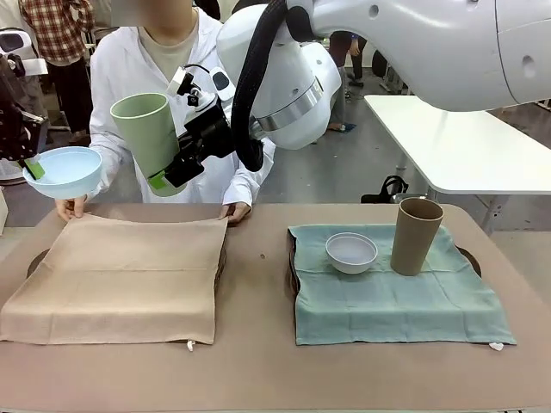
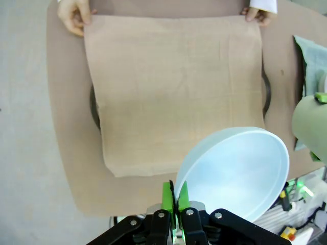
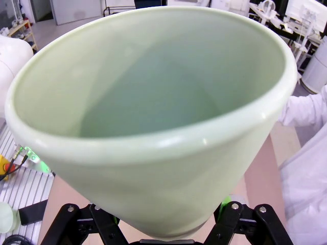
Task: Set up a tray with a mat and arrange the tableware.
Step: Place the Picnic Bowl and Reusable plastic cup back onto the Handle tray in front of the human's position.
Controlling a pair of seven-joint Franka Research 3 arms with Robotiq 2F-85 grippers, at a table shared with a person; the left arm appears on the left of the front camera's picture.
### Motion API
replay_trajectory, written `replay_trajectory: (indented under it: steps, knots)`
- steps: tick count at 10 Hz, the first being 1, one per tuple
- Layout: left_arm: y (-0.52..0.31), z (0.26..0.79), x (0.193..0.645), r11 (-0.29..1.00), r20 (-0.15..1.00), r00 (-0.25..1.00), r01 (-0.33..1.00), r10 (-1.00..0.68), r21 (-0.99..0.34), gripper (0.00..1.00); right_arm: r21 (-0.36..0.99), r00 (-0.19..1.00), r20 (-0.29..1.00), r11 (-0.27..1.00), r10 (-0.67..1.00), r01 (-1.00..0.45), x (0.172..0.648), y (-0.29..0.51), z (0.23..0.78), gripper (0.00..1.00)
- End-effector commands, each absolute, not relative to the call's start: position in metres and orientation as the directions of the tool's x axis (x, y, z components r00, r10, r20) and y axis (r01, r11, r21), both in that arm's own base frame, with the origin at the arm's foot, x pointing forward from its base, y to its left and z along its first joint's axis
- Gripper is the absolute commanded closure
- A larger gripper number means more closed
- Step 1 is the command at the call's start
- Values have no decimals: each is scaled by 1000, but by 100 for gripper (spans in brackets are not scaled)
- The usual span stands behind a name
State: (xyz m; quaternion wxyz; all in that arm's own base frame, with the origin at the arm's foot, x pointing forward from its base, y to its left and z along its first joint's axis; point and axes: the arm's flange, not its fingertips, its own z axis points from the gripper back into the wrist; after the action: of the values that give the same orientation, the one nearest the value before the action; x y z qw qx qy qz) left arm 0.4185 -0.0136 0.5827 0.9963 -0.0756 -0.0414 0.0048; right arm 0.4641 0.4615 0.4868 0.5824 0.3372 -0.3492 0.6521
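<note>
Table [image 1: 258, 361], beige mat [image 1: 120, 275] edges hand-held [image 2: 74, 18]

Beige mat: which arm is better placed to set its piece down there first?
Probably the left. Its jaws pinch the blue bowl by the rim, above the near edge of the beige mat. The right arm holds the green cup high to the right of the mat, away from the person's hands.

1. Brown table [image 1: 258, 361] carries two dark trays, each mostly hidden under a cloth.
2. Toward its left edge, a beige mat [image 1: 120, 275] drapes over one tray [image 1: 36, 261].
3. Toward its right edge, a teal mat [image 1: 387, 297] covers the other tray [image 1: 469, 258].
</note>
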Motion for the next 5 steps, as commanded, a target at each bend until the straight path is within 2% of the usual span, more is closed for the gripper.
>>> replay_trajectory:
  steps: [1,5]
  knots:
    - [-14,585,418,988,86,996,7,6,-151,100,-69,-99,843,-77,529,-995,462,460,488,78]
    - [-14,585,418,988,86,996,7,6,-151,100,-69,-99,843,-77,529,-995,462,460,488,78]
